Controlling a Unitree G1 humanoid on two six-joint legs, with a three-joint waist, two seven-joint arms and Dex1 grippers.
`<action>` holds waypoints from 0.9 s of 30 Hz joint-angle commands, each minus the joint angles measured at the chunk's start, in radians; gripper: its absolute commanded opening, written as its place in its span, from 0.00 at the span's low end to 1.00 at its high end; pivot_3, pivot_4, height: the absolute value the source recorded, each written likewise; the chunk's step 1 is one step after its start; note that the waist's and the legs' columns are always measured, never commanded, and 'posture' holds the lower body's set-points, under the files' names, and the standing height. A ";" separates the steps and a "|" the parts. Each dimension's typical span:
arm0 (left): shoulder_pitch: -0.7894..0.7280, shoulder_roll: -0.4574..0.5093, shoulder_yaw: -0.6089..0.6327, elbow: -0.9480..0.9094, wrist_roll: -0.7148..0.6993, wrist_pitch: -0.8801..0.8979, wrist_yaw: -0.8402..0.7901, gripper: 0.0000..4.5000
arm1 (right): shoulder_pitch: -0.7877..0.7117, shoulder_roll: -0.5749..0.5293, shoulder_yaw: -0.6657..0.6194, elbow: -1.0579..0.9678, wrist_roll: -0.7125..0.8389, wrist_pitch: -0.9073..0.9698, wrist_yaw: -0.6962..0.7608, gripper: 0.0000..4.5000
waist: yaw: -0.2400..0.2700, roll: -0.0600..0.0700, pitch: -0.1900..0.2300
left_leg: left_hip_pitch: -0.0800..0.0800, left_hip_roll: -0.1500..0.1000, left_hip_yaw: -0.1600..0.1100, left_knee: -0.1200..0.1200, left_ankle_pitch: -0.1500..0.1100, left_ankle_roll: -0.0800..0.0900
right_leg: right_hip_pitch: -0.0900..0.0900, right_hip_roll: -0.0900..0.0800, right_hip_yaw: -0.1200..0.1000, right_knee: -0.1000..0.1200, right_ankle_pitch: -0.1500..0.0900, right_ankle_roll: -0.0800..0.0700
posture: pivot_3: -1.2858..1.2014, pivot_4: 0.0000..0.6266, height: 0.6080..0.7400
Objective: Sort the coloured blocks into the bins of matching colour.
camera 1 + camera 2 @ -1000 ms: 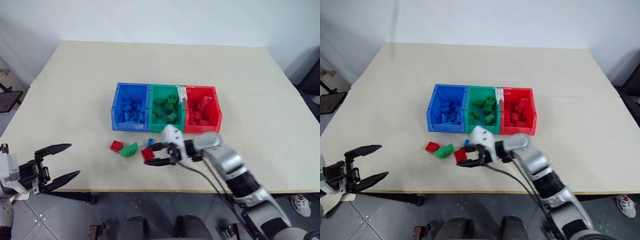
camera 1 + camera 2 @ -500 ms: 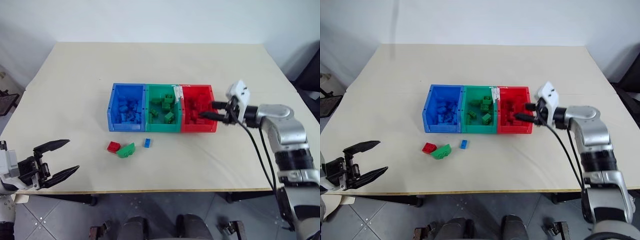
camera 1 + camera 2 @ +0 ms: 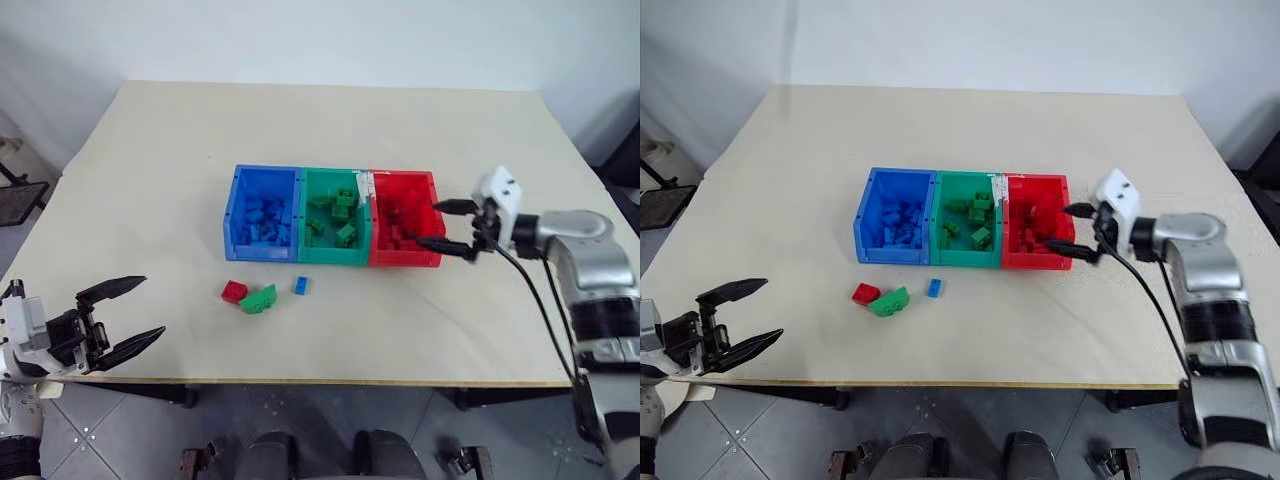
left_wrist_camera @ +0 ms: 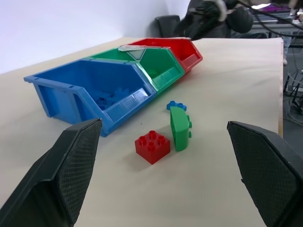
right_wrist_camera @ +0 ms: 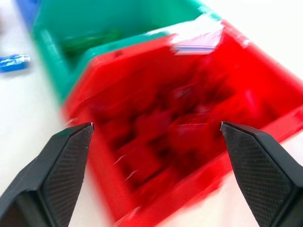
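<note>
Blue bin (image 3: pixel 262 215), green bin (image 3: pixel 334 190) and red bin (image 3: pixel 404 180) stand side by side mid-table, each holding several blocks of its own colour. In front of them lie a red block (image 3: pixel 234 291), a curved green block (image 3: pixel 258 299) and a small blue block (image 3: pixel 301 285). My right gripper (image 3: pixel 430 224) is open at the red bin's right rim, nothing between its fingers. My left gripper (image 3: pixel 150 306) is open at the table's near left edge, pointing at the loose red block (image 4: pixel 152 146) and green block (image 4: pixel 179 127).
The bins and blocks sit on a beige table (image 3: pixel 150 180). A white tape strip (image 3: pixel 361 184) lies on the rim between the green and red bins. Grey tiled floor lies beyond the near edge, and dark chairs stand to either side.
My right gripper carried a red block from in front of the bins to the red bin and opened; the block is no longer between its fingers. The left gripper stayed put.
</note>
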 commanded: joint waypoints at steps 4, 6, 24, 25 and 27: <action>-0.033 0.018 0.000 0.031 0.005 -0.008 -0.082 1.00 | 0.297 -0.156 -0.195 -0.271 0.190 0.040 0.182 0.99 | 0.001 0.000 0.000 | 0.001 0.000 0.001 0.000 0.000 0.000 | 0.002 0.000 -0.001 -0.002 0.000 0.000 | 0.52 0.24 1.00; -0.047 0.020 -0.005 0.048 0.009 -0.009 -0.087 1.00 | 0.372 -0.189 -0.239 -0.269 0.195 0.020 0.202 0.99 | 0.002 0.000 0.000 | 0.001 0.000 0.002 0.000 0.000 0.000 | 0.003 0.000 -0.001 -0.004 0.000 0.000 | 0.52 0.24 1.00; -0.063 0.002 -0.033 0.045 0.007 -0.018 -0.088 1.00 | 0.392 -0.009 0.016 -0.505 0.137 0.133 -0.048 0.99 | 0.000 0.001 0.000 | 0.002 0.002 0.001 0.000 0.000 -0.001 | 0.007 0.001 -0.001 -0.011 0.000 0.000 | 0.52 0.24 1.00; -0.053 0.003 -0.028 0.037 0.004 -0.016 -0.087 1.00 | 0.377 0.012 0.047 -0.508 0.119 0.140 -0.069 0.99 | 0.001 0.001 0.000 | 0.002 0.002 0.000 0.000 0.000 -0.001 | 0.007 0.001 -0.001 -0.011 0.000 0.000 | 0.52 0.24 1.00; -0.029 0.003 -0.019 0.016 -0.002 -0.013 -0.079 1.00 | 0.347 0.065 0.118 -0.503 0.080 0.139 -0.107 0.99 | 0.003 0.001 0.001 | 0.002 0.001 0.000 0.000 0.000 -0.001 | 0.007 0.000 -0.001 -0.011 0.000 0.000 | 0.52 0.24 1.00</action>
